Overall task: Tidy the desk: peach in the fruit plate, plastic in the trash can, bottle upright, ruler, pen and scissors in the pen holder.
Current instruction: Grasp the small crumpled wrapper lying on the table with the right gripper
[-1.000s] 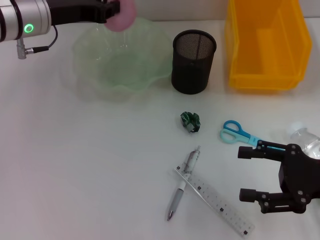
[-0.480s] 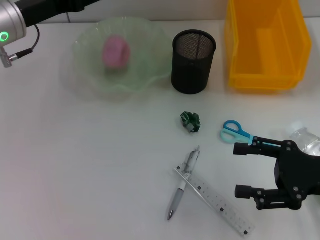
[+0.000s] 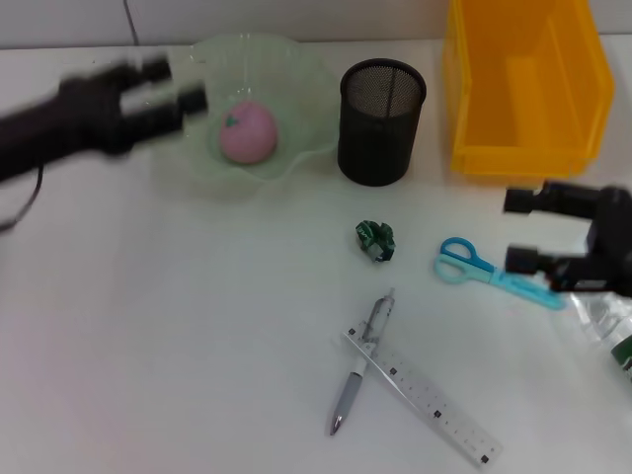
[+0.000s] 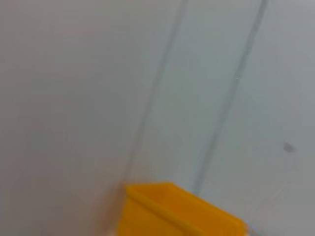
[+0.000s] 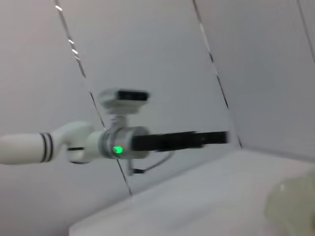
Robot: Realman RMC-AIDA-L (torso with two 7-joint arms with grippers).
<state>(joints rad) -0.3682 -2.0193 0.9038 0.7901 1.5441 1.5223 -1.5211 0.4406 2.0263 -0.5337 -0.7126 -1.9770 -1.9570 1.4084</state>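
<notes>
The pink peach (image 3: 247, 131) lies in the pale green fruit plate (image 3: 308, 74) at the back. My left gripper (image 3: 176, 85) hovers open just left of the plate, holding nothing. The black mesh pen holder (image 3: 381, 120) stands right of the plate. A crumpled green plastic scrap (image 3: 375, 240) lies in front of it. Blue scissors (image 3: 489, 270) lie to the right, and my right gripper (image 3: 523, 229) is open over their blade end. The pen (image 3: 360, 363) and clear ruler (image 3: 420, 397) lie crossed near the front. The bottle (image 3: 617, 331) lies at the right edge, mostly out of view.
A yellow bin (image 3: 523, 84) stands at the back right, also seen in the left wrist view (image 4: 172, 211). The right wrist view shows my left arm (image 5: 118, 145) against the wall and the plate's edge (image 5: 293, 201).
The peach dropped from my left gripper into the plate, and that gripper pulled back to the plate's left. My right gripper moved away from the front to over the scissors.
</notes>
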